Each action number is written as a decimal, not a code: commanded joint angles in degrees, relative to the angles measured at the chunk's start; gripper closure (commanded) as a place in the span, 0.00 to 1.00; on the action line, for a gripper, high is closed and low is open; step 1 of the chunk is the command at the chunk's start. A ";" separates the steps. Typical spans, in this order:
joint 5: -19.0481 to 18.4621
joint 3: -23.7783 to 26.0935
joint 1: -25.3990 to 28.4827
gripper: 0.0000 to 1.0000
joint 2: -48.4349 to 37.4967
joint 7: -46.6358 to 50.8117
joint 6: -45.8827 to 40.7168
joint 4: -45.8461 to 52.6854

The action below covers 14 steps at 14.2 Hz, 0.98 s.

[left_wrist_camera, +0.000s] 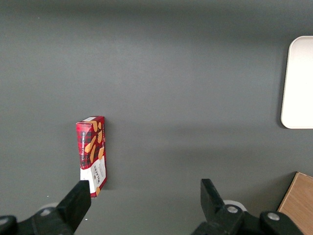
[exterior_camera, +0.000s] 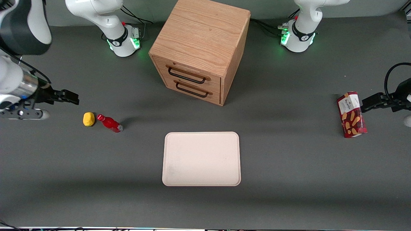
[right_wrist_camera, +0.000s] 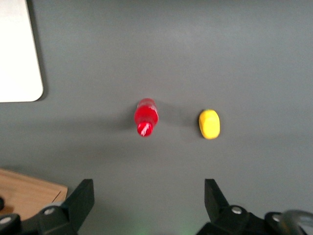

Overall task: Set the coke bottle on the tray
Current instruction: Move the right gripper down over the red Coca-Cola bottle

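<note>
In the front view, the coke bottle (exterior_camera: 110,124) stands on the grey table (exterior_camera: 289,166) toward the working arm's end, well apart from the tray (exterior_camera: 201,158), which is empty. The gripper (exterior_camera: 69,96) hangs above the table near the bottle, not touching it, and carries nothing. A yellow lump (exterior_camera: 89,119) sits just beside the bottle's cap, and I judge this is the main risk: a finger coming down on that side can hit the lump or pinch it together with the bottle. The bottle is small and looks tilted in this view, so a push off centre can probably knock it over and let it roll. The wooden drawer cabinet (exterior_camera: 200,48) is farther from the camera than the tray and does not block the way; the biscuit box (exterior_camera: 351,115) lies toward the parked arm's end. In the right wrist view, the fingers (right_wrist_camera: 78,200) are wide apart, with the bottle (right_wrist_camera: 145,116) lying between their lines and the lump in line with the right one, so the descent needs good centring on the bottle. In the left wrist view, only the box (left_wrist_camera: 92,155), a tray corner (left_wrist_camera: 297,83) and a cabinet corner appear.
</note>
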 commanded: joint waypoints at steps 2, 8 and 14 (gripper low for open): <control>0.18 0.16 0.19 0.00 -3.62 -0.01 19.27 -19.04; 0.10 0.16 0.10 0.00 -0.02 -1.68 34.52 -27.77; 0.10 0.25 0.10 0.00 2.00 -1.77 40.41 -29.80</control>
